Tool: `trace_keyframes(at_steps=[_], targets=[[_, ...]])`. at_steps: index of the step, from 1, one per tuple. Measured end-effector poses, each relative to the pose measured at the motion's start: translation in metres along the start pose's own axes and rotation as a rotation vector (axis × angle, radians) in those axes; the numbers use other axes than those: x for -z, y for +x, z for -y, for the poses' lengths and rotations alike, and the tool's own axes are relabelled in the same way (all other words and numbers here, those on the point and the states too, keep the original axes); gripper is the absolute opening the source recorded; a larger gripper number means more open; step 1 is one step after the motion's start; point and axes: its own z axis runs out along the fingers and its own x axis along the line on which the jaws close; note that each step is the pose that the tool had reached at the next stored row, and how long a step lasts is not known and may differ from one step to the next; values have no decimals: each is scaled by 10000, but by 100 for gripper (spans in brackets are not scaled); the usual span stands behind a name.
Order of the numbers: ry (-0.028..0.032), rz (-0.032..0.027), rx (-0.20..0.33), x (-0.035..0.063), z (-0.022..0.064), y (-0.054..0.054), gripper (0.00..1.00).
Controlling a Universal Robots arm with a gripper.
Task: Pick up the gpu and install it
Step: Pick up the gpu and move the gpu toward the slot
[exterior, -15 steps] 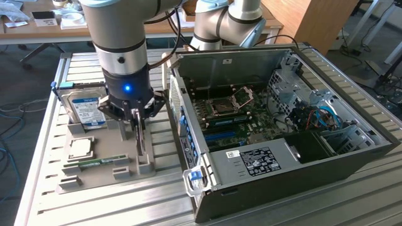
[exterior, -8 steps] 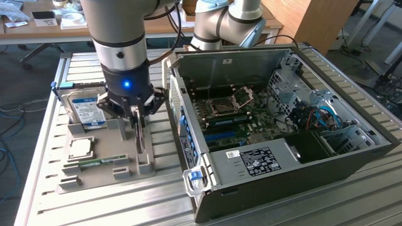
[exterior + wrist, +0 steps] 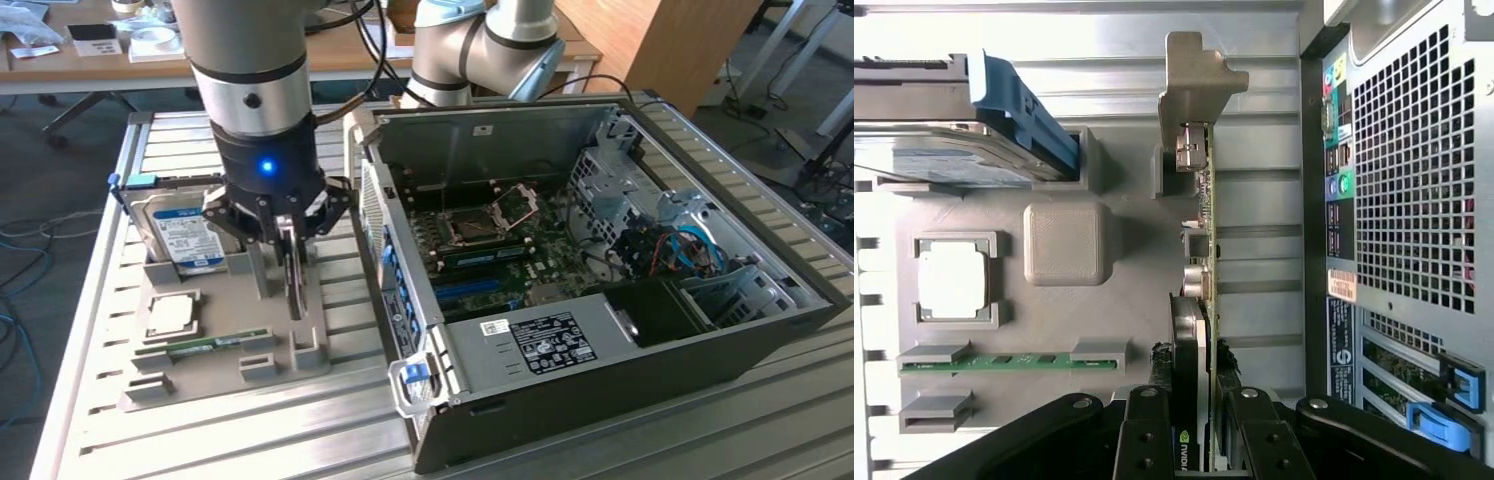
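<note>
The gpu [image 3: 294,287] hangs in my gripper above its slot in the grey holder tray [image 3: 220,375], at the exterior view's left of the open computer case [image 3: 694,330]. My gripper [image 3: 288,238] is straight over it, with the fingers down on both faces of the card. In the wrist view the gpu [image 3: 1191,345] shows its black shroud, green board edge and silver end bracket, and my gripper [image 3: 1197,405] is shut on it, the black fingers [image 3: 1144,425] pressed against either side. The card has left its slot.
On the same tray lie a blue-labelled hard drive [image 3: 180,232], a square processor [image 3: 171,315] and a narrow green memory stick [image 3: 214,345]. The case's motherboard [image 3: 487,235] lies exposed. A second robot arm [image 3: 467,50] stands behind the case.
</note>
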Motion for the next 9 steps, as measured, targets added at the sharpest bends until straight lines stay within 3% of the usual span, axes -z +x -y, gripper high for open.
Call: trace_keyframes(at_steps=[9], targets=[[0,0,0,117,-5,-3,27]])
